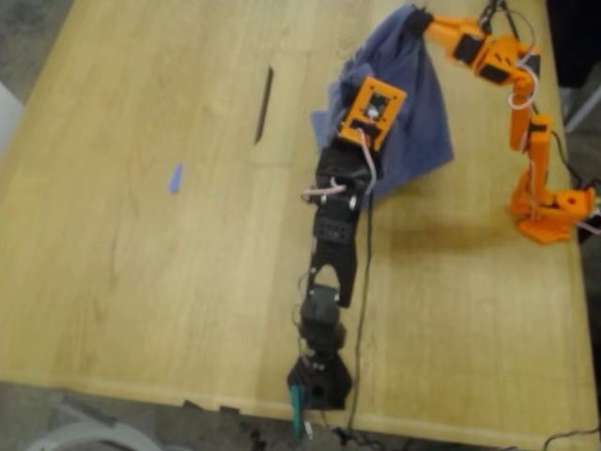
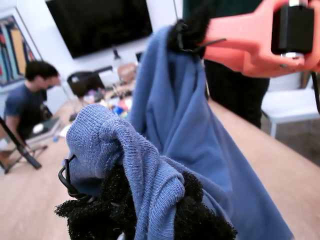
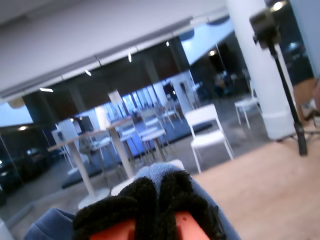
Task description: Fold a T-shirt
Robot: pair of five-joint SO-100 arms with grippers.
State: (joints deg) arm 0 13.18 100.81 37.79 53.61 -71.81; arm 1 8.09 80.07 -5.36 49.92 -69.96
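The periwinkle-blue T-shirt (image 1: 413, 103) is bunched near the far edge of the table, towards the exterior view's right, held up at two points. My first gripper (image 1: 355, 83), on the black arm with the orange camera mount, is shut on a ribbed fold of the T-shirt (image 2: 185, 130); its fuzzy black pads (image 2: 200, 220) clamp the cloth. My second gripper (image 1: 416, 19), on the orange arm, is shut on the shirt's highest point, and the cloth hangs down from it. A blue edge of the T-shirt (image 3: 165, 172) shows between its black pads (image 3: 135, 200). The chest print is hidden.
A small blue strip (image 1: 175, 178) lies on the wooden table (image 1: 141, 263) at the exterior view's left. A dark narrow slot or stick (image 1: 264, 103) sits near the table's middle back. A seated person (image 2: 25, 100) is at another table beyond.
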